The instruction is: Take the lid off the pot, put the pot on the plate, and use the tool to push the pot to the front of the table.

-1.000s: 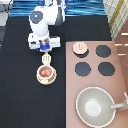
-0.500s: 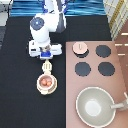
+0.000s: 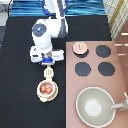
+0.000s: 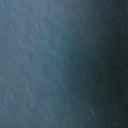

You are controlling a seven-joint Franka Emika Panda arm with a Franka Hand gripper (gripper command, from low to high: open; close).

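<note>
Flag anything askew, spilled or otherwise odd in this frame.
Nothing stands out. The lid lies flat on the stove's top-left burner, the pot sits upright on the plate, and the tool is held in the gripper, its far end at the pot. Nothing looks spilled or tipped.

You see the white arm with a blue block on the gripper, which hangs over the black table holding the cream tool. Below it sits the pink-tan pot, reddish inside, on the cream-yellow plate with its tan rim. The pale-pink lid lies on the brownish-pink stove, whose burners are black. The large sink basin is grey-beige, paler within. Your wrist view is only a blue-grey wash shading darker to one side, possibly the tabletop.
</note>
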